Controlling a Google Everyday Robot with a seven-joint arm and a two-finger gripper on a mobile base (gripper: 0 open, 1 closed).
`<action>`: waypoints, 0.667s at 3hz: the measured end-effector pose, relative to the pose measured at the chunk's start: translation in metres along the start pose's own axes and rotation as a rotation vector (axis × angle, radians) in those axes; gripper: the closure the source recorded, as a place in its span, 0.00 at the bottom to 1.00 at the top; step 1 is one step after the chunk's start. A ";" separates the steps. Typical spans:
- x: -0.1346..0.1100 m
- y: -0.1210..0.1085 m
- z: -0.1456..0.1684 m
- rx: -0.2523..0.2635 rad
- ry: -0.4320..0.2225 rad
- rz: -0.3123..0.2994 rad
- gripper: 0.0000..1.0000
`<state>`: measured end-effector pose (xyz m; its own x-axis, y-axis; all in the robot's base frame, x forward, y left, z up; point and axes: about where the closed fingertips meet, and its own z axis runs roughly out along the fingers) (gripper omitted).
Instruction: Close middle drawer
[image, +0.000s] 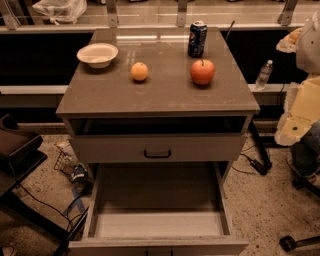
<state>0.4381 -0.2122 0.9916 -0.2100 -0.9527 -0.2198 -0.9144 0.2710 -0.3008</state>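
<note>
The middle drawer (157, 245) is pulled far out toward me at the bottom of the view. Its grey-beige front panel lies along the lower edge and its inside (157, 200) is empty. Above it, the top drawer (157, 148) with a dark bar handle is shut under the countertop. My gripper is at the far right on the cream-white arm (301, 107), beside the cabinet and well apart from the middle drawer. It holds nothing that I can see.
On the cabinet top (100, 92) are a white bowl (97, 54), an orange (139, 71), a red apple (202, 71) and a soda can (197, 38). A water bottle (263, 75) stands at the right. A dark chair (15, 150) and cables are at the left.
</note>
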 end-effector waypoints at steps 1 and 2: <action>0.005 0.003 0.004 0.007 -0.010 0.011 0.00; 0.023 0.017 0.026 0.001 -0.040 0.046 0.00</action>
<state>0.4265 -0.2254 0.9569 -0.2375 -0.9331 -0.2702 -0.9037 0.3142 -0.2907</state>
